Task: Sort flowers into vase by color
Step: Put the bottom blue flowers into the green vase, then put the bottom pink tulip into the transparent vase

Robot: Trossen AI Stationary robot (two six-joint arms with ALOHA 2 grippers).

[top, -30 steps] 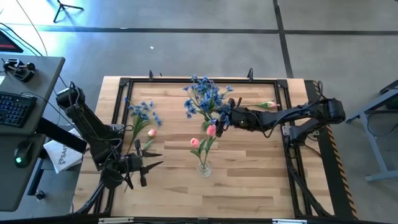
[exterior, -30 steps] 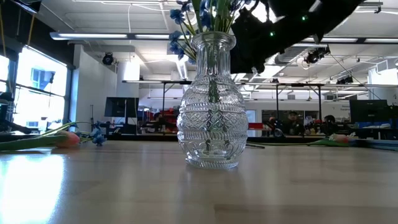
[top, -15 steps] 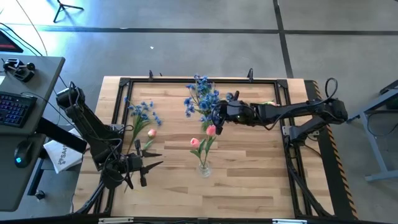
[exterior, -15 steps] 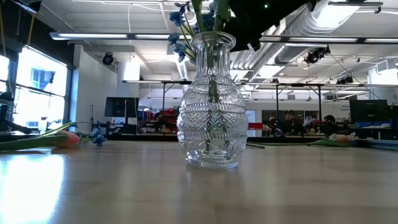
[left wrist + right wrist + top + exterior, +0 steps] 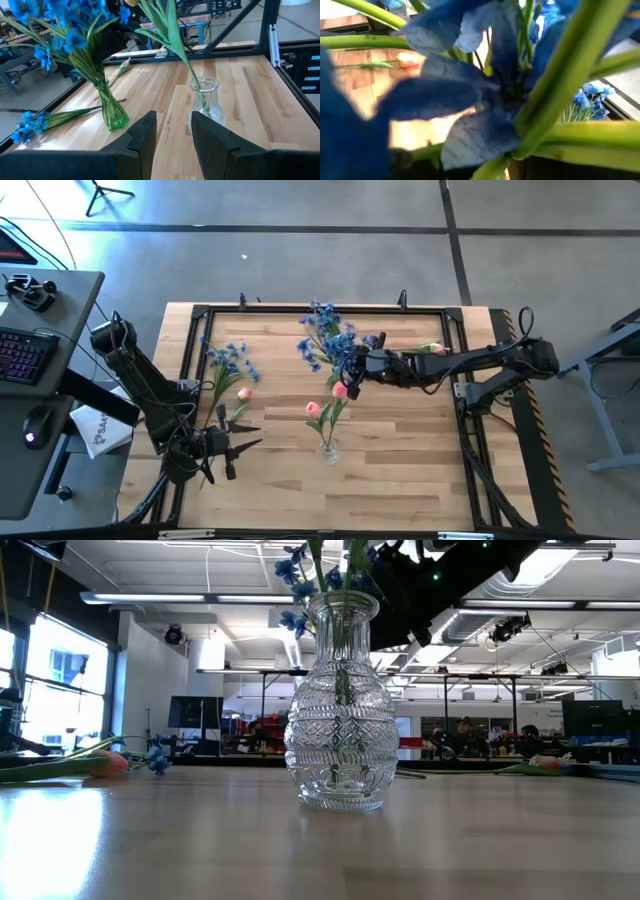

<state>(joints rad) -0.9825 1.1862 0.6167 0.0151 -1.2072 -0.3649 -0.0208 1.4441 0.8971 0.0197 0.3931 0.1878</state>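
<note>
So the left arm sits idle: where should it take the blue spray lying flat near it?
Grip the blue spray by its bare green stem below the blossoms, coming straight down: it lies flat on the table, and the blossoms look too loose to pinch.

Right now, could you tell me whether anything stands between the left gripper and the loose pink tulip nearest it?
Nothing visible does: only bare tabletop separates the left gripper from that pink tulip.

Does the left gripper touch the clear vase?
Apart. The left wrist view shows bare table between the left gripper and the clear vase.
</note>
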